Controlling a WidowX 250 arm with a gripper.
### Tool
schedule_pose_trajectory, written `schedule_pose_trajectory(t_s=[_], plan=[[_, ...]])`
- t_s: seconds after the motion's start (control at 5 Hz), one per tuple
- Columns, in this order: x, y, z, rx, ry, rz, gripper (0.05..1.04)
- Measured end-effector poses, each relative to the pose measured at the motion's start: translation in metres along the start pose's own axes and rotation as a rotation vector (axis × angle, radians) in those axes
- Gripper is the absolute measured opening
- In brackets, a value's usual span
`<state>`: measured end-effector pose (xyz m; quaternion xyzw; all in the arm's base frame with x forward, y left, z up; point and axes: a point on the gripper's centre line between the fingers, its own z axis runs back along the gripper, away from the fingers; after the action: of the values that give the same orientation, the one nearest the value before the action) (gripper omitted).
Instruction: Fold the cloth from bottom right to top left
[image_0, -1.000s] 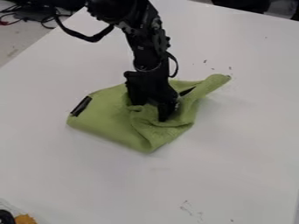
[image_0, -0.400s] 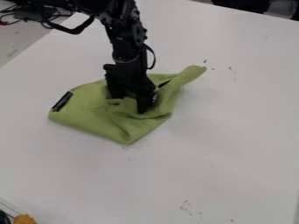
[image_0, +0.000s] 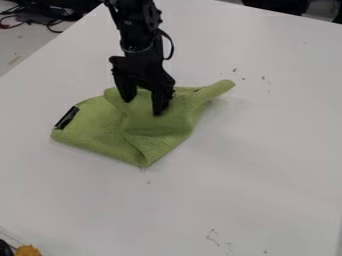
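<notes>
The fold seems to be partly made, and I judge the step in hand is to lay the folded part toward top left. The claw (image_0: 143, 105) has its two fingers apart, with green cloth (image_0: 97, 127) visible between them. The cloth lies bunched on the table (image_0: 240, 180), below and around the fingertips, its narrow end pointing to upper right. Next, the claw should probably lift away carefully, without dragging the layer back.

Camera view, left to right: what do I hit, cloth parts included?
Orange thing at the near edge → black patch on the cloth's left → gripper → cloth's right corner → dark thing at the far edge.
</notes>
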<state>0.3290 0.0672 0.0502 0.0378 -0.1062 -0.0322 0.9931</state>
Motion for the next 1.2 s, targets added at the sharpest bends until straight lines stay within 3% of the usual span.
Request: schedule_pose_trajectory(t_s=[0.4, 0.6, 1.2], plan=[[0.018, 0.001, 0.035, -0.021, -0.038, 0.022, 0.998], [0.020, 0.004, 0.051, -0.013, -0.009, 0.062, 0.998], [0.013, -0.042, 0.057, -0.058, 0.099, 0.119, 0.998]])
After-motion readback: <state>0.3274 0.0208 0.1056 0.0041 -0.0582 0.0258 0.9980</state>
